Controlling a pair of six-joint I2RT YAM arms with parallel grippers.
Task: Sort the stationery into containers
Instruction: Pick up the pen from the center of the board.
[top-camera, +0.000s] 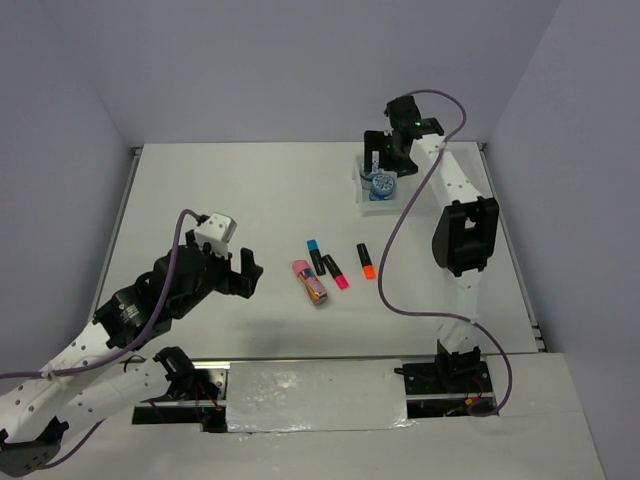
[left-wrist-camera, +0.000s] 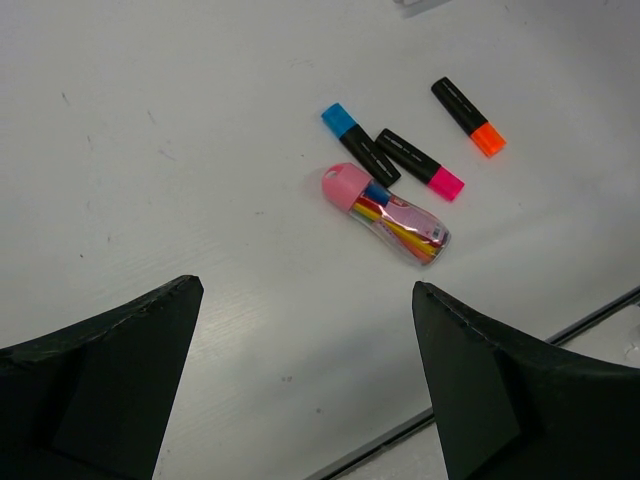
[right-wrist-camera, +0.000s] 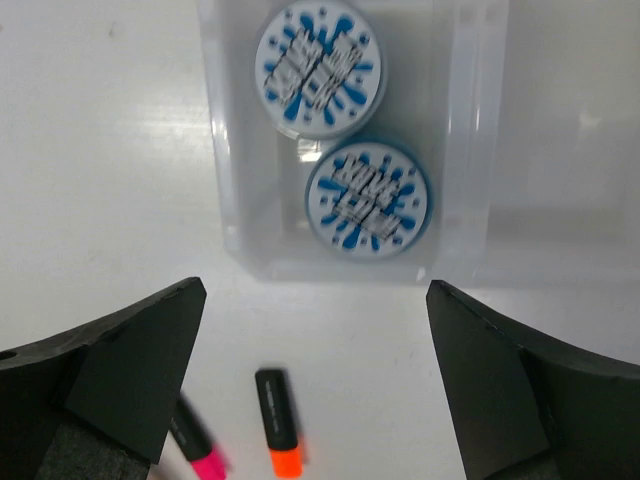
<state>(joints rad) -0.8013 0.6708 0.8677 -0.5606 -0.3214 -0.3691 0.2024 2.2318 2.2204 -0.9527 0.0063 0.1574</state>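
Two blue-and-white rolls (right-wrist-camera: 320, 68) (right-wrist-camera: 368, 198) lie together in one compartment of the white tray (right-wrist-camera: 226, 190) at the back of the table, just right of centre. My right gripper (right-wrist-camera: 315, 290) hangs open and empty above the tray's (top-camera: 368, 204) near edge, over the rolls (top-camera: 381, 185). Mid-table lie the blue-capped highlighter (left-wrist-camera: 360, 143), the pink-capped one (left-wrist-camera: 420, 163), the orange-capped one (left-wrist-camera: 468, 116) and the clear tube with a pink cap (left-wrist-camera: 385, 213). My left gripper (left-wrist-camera: 305, 288) is open and empty, above bare table just left of the tube (top-camera: 310, 282).
The table's near edge, a dark gap with a metal strip (left-wrist-camera: 560, 330), runs well clear of my left gripper. Grey walls close in the table at the back and sides. The right arm's cable (top-camera: 395, 250) loops over the table beside the orange highlighter (top-camera: 365, 261).
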